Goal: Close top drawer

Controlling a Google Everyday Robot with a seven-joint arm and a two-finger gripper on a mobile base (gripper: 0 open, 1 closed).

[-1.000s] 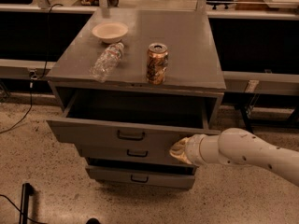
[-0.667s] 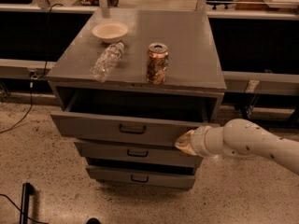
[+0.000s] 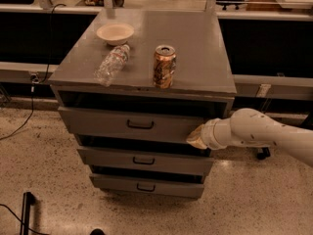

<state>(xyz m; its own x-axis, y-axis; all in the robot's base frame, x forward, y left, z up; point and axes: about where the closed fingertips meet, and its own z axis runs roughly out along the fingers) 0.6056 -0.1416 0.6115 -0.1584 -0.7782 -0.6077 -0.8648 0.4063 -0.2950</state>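
Note:
The top drawer is the uppermost of three in the grey cabinet, with a small black handle mid-front. It stands only slightly out, with a narrow dark gap above its front. My gripper comes in from the right on a white arm and presses against the right end of the drawer front.
On the cabinet top stand a soda can, a plastic bottle lying on its side and a white bowl. Two more grey drawers sit below. A dark counter runs behind. A black post stands on the speckled floor at the lower left.
The top drawer has slid back into the cabinet, from well open to nearly shut. My gripper has moved inward with it, staying at its right front.

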